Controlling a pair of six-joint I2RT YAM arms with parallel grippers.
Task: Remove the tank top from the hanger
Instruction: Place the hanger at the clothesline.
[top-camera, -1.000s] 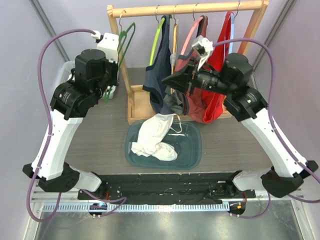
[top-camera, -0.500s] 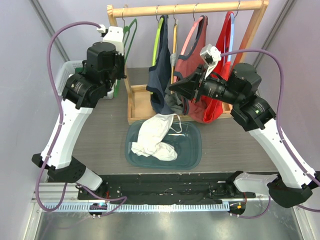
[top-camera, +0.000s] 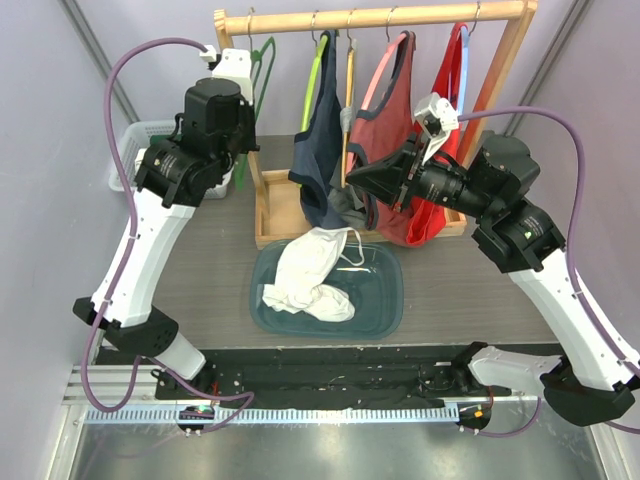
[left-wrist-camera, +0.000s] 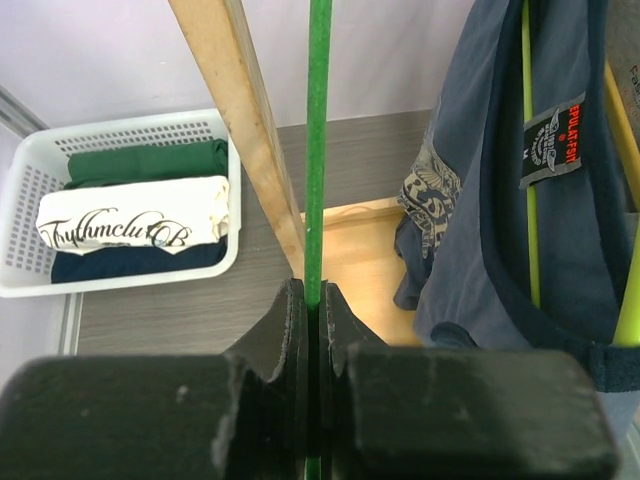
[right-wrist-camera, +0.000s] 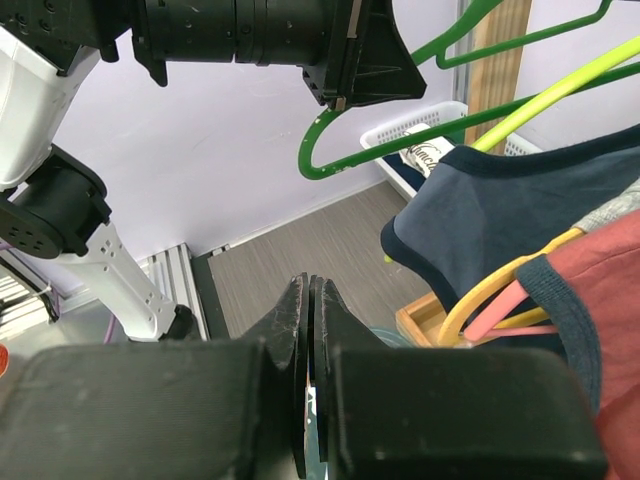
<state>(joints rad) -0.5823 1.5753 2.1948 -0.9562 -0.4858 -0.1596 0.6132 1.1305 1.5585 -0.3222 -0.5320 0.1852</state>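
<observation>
My left gripper (left-wrist-camera: 312, 290) is shut on the thin bar of a bare green hanger (left-wrist-camera: 318, 150), held up by the left post of the wooden rack (top-camera: 370, 17). In the top view that green hanger (top-camera: 262, 62) shows beside the post. A white tank top (top-camera: 310, 275) lies crumpled in the teal basin (top-camera: 395, 300). My right gripper (top-camera: 350, 177) is shut with nothing in it and hovers in front of the hanging garments. In the right wrist view its closed tips (right-wrist-camera: 308, 283) point toward the left gripper (right-wrist-camera: 345, 95) and the green hanger (right-wrist-camera: 312, 165).
On the rail hang a navy tank top (top-camera: 320, 140) on a lime hanger (top-camera: 312, 85), a rust-red one (top-camera: 385, 130) on a pink hanger and a bright red one (top-camera: 440, 200). A white basket (left-wrist-camera: 120, 200) of folded clothes stands at the left.
The left arm has moved the green hanger slightly closer to the rail. The right arm has drawn back to the right, still shut.
</observation>
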